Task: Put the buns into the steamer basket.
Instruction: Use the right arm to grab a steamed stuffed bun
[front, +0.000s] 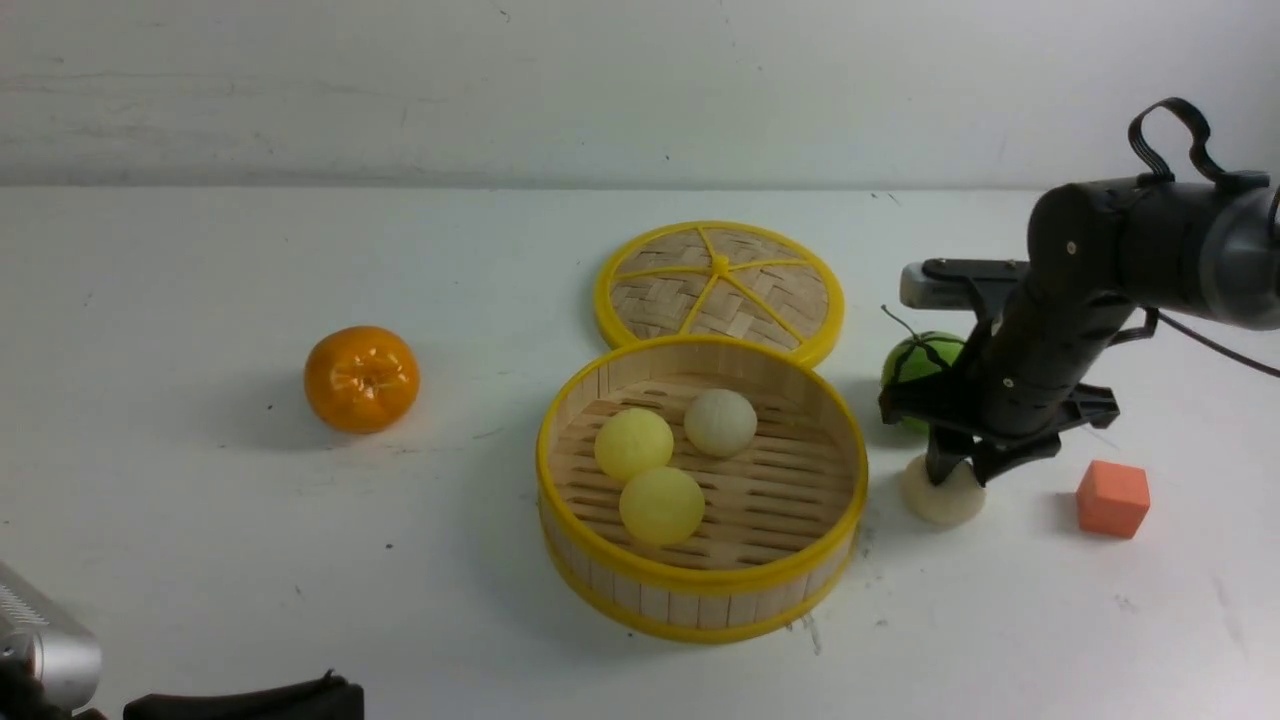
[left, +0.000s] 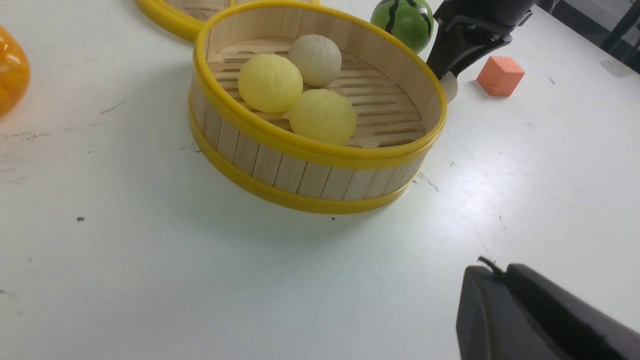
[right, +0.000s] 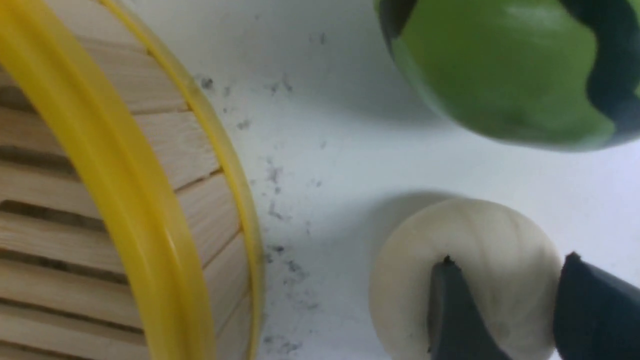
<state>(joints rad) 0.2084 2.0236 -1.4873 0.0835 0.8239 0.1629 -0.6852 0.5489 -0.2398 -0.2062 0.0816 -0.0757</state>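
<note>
The steamer basket (front: 700, 590) stands mid-table and holds two pale yellow buns (front: 634, 443) (front: 661, 504) and one off-white bun (front: 720, 422). It also shows in the left wrist view (left: 310, 172) and the right wrist view (right: 125, 200). The fourth bun, off-white (front: 940, 500), sits on the table just right of the basket. My right gripper (front: 955, 470) points down onto it. Its fingers are at the bun's top (right: 480, 235), one over the middle and one at the edge. My left gripper (left: 487, 267) is shut and empty, raised at the near left (front: 330, 688).
The green striped watermelon ball (front: 920, 365) sits right behind the right gripper. An orange cube (front: 1112, 498) lies to its right. The woven lid (front: 720, 290) lies behind the basket. The orange (front: 361, 378) sits at the left.
</note>
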